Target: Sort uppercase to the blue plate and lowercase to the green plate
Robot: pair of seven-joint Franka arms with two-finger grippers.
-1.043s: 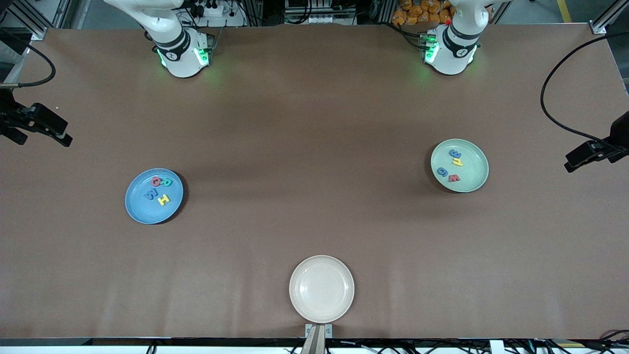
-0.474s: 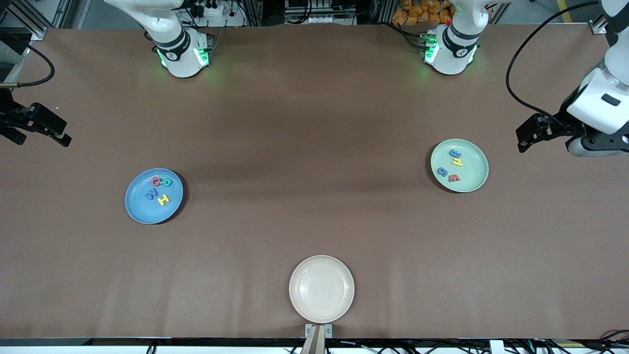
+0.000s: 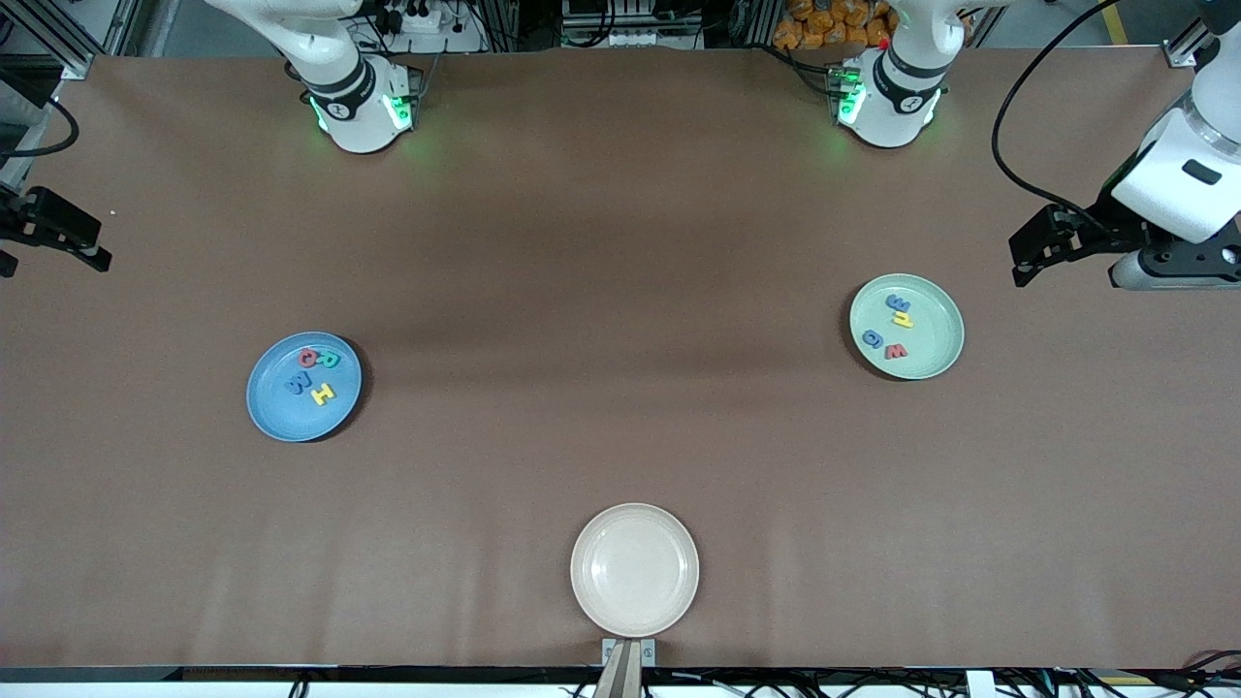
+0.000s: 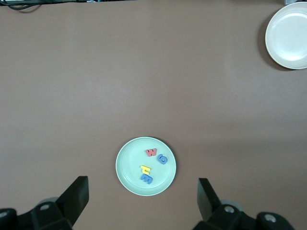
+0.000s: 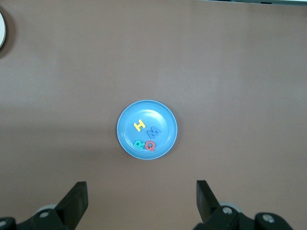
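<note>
**Letters on both plates, grippers up at the frame edges**

Letters are all on plates. In the front view we see the blue plate (image 3: pixel 303 387) at lower left of centre, w/ four caps on it: red Q (image 3: pixel 307 358), teal R (image 3: pixel 331 361), blue W (image 3: pixel 299 384), yellow H (image 3: pixel 321 394). The green plate (image 3: pixel 907 326) sits at mid right of the frame, toward the left arm's end of the table, w/ blue m (image 3: pixel 897 302), yellow h (image 3: pixel 904 319), blue g (image 3: pixel 871 338) and red w (image 3: pixel 895 351) on it. A cream plate (image 3: pixel 634 569) lies at bottom centre, nearest the front camera.

Left gripper (image 3: pixel 1030 254) hangs at the right edge of the frame, over bare table beside the green plate; in its wrist view we see the fingers (image 4: pixel 76 195) wide apart, nothing btwn them. Right gripper (image 3: pixel 68 233) hangs at the left edge of the frame, over bare table above the blue plate's spot in the pic; fingers (image 5: pixel 76 200) also wide apart, holding nothing.
</note>
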